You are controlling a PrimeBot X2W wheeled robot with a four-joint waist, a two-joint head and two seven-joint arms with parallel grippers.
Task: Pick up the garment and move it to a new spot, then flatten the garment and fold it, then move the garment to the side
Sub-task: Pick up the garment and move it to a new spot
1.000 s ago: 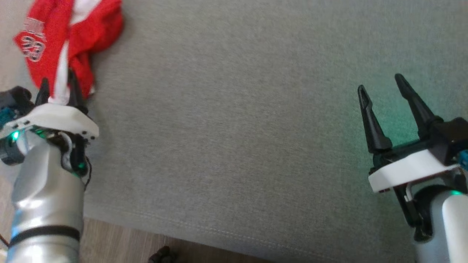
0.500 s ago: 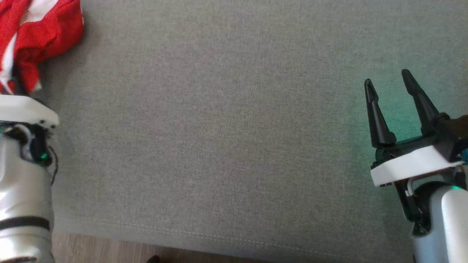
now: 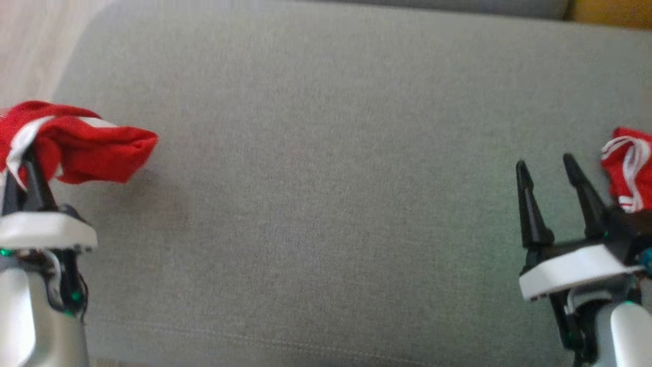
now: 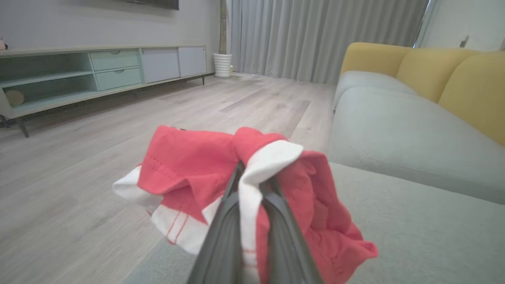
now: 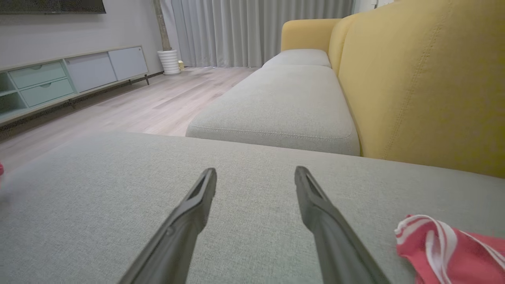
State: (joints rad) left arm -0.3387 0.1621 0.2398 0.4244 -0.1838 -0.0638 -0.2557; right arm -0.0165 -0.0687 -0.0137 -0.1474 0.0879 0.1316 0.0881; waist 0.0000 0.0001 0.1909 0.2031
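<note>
The garment [image 3: 86, 148] is a bunched red cloth with white stripes, at the left of the head view. My left gripper [image 3: 23, 158] is shut on a white band of it and holds it above the left end of the grey cushion [image 3: 326, 153]. In the left wrist view the garment [image 4: 189, 165] drapes over both sides of the left gripper [image 4: 252, 173], with wooden floor behind it. My right gripper [image 3: 544, 163] stands open over the right side of the cushion with nothing between its fingers, as the right wrist view confirms for the right gripper [image 5: 255, 171].
A second red and white cloth [image 3: 629, 173] lies on the cushion just right of my right gripper, also in the right wrist view as the cloth [image 5: 453, 248]. The yellow backrest [image 5: 414, 79] rises behind. Wooden floor [image 3: 25, 41] lies past the cushion's left end, with a low cabinet [image 4: 79, 75] beyond.
My left gripper has shut on the garment and raised it off the cushion. The head camera has shifted, bringing the second cloth into view. The right gripper stays open.
</note>
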